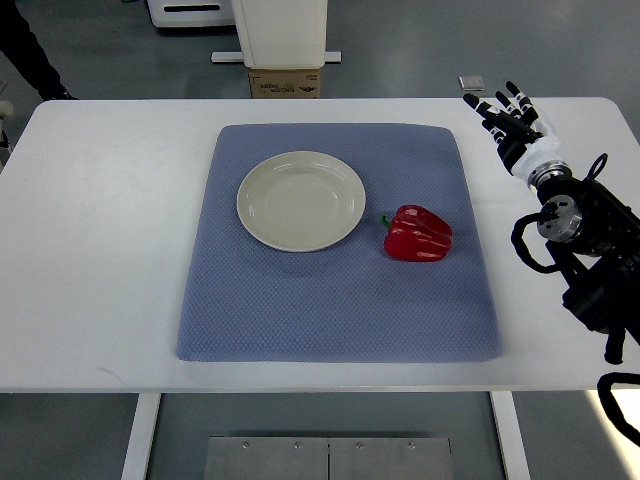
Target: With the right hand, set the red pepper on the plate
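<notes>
We take the blue mat (pixel 330 300) as our landmark: it lies in the middle of the white surface (pixel 100 250), a padded, textured rectangle.

On the mat's upper middle we see the plate (pixel 300 200), cream-coloured, round, nothing on it. The red pepper (pixel 418 234) lies on the mat too, just right of the plate and a little lower, on its side, its green stem (pixel 385 220) pointing toward the plate's rim. Pepper and plate sit near each other; we see a narrow strip of mat between them.

The right robot hand (pixel 510 120) shows off the mat, past its upper right corner, over bare white surface near the far edge. Its fingers (pixel 497 103) are black-and-white, extended and spread, pointing up and away, holding nothing. The black forearm with its cables runs back to the picture's right edge. The hand is well apart from the pepper.

Beyond the surface's far edge, above the mat, we note a cardboard box (pixel 286 82) on the grey floor under a white stand.
</notes>
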Action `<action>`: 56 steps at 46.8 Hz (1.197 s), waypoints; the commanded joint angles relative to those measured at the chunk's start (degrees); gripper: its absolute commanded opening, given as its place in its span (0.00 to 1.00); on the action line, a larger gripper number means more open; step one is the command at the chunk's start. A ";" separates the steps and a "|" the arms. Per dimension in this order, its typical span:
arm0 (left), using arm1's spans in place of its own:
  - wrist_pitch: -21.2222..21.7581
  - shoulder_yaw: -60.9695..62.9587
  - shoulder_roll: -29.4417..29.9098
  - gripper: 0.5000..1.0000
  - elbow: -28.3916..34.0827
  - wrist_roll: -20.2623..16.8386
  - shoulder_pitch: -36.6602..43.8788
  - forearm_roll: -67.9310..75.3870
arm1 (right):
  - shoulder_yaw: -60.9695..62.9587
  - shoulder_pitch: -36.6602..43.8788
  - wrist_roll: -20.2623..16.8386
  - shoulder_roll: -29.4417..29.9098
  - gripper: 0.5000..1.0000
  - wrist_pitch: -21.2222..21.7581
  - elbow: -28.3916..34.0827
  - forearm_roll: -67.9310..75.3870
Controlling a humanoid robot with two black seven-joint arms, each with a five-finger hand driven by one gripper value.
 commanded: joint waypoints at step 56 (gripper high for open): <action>-0.04 0.00 0.00 1.00 0.02 0.05 -0.44 0.00 | -0.97 -0.18 -0.01 0.18 1.00 0.00 0.17 0.00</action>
